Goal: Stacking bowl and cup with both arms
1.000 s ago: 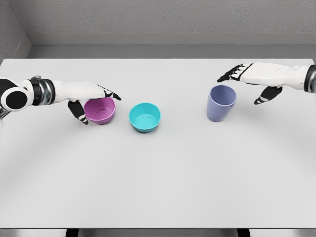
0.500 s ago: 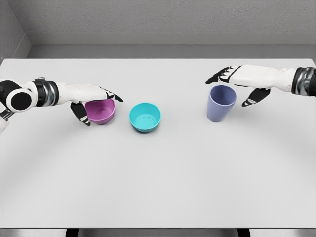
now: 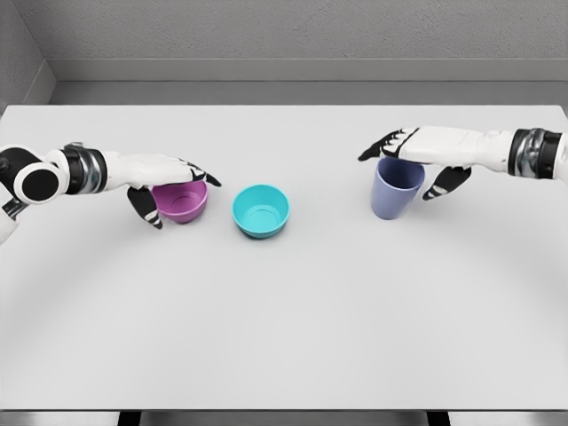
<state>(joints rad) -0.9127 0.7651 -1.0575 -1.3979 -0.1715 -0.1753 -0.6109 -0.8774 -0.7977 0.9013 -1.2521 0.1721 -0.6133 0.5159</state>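
Note:
A purple bowl sits at the left of the white table, with a teal bowl just to its right. My left hand lies over the purple bowl's far rim, fingers spread across the top and thumb down at its left side, not closed on it. A lavender cup stands upright at the right. My right hand hovers over the cup's mouth, fingers stretched leftward past the rim and thumb hanging at the cup's right side, open.
A grey wall runs behind the table's far edge. The table's front edge is at the bottom of the view.
My right hand has moved left, from beside the cup to over its mouth. My left hand has settled slightly further over the purple bowl. The bowls and the cup have not moved.

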